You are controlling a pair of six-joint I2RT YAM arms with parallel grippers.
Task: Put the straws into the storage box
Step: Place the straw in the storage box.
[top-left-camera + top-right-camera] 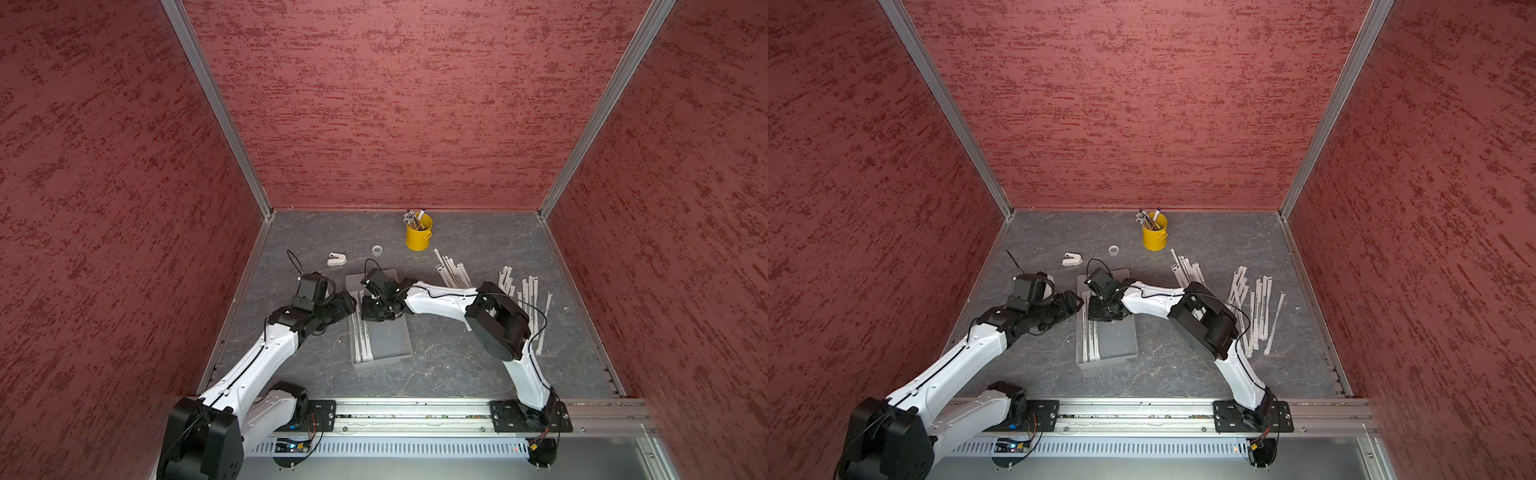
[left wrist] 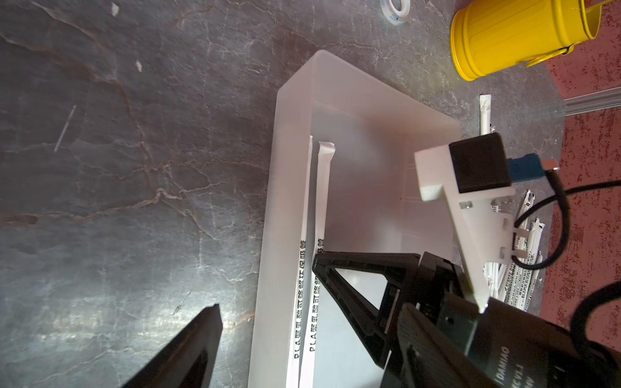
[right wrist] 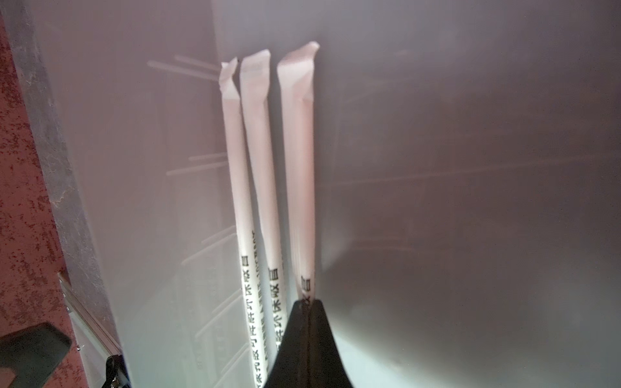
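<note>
The storage box (image 1: 392, 338), a translucent whitish tray, lies mid-table, seen in both top views (image 1: 1117, 336). Two straws (image 1: 360, 338) lie along its left wall (image 2: 304, 215). My right gripper (image 1: 376, 311) hangs over the box's far half, shut and empty, at a third straw (image 3: 300, 161) that runs beside the two lying ones (image 3: 247, 161). The shut fingertips (image 3: 317, 322) touch it near its printed end. My left gripper (image 1: 348, 302) is open at the box's left wall, one finger (image 2: 191, 346) outside over the table. Several loose straws (image 1: 528, 297) lie to the right (image 1: 1258, 307).
A yellow bucket (image 1: 419, 235) of pens stands at the back. A tape ring (image 1: 377, 249) and a small white part (image 1: 336, 259) lie behind the box. A second bunch of straws (image 1: 453, 272) lies under the right arm. Red walls close in three sides.
</note>
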